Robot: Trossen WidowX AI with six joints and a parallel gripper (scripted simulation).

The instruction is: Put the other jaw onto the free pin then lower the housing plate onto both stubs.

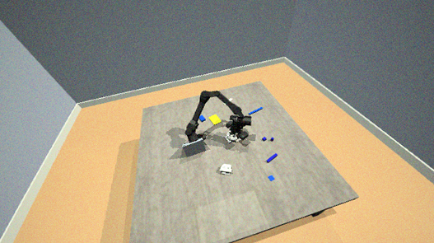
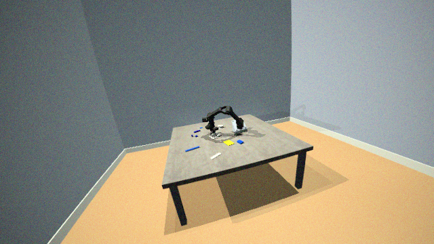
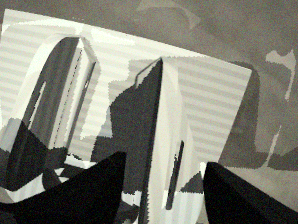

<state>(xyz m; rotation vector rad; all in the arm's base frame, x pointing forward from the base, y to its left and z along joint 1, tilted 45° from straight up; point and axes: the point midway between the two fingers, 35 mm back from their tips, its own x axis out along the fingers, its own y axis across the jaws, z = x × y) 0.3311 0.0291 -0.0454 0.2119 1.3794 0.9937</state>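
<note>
The pale base plate [image 1: 227, 140] [image 3: 215, 95] lies under my gripper. In the wrist view one pale jaw [image 3: 72, 95] stands at the left. A second pale jaw [image 3: 156, 130] stands beside it, apart from it at the upper ends, between my black fingertips. My gripper [image 1: 234, 134] [image 2: 213, 131] [image 3: 165, 167] is shut on this second jaw, low over the base. The pins and the gear teeth are mostly hidden by the jaws, fingers and shadow, so I cannot tell whether the teeth mesh. A white piece that looks like the housing plate [image 1: 226, 167] [image 2: 221, 126] lies apart on the table.
A yellow square [image 1: 215, 119] [image 2: 228, 142] and blue block [image 1: 202, 118] [image 2: 240, 141] lie near the arm. A blue rod [image 1: 256, 110] [image 2: 192, 148], white strip [image 2: 215, 156], dark blue bar [image 1: 272, 157], two small blue pieces [image 1: 264, 139] and blue square [image 1: 271, 178] lie around.
</note>
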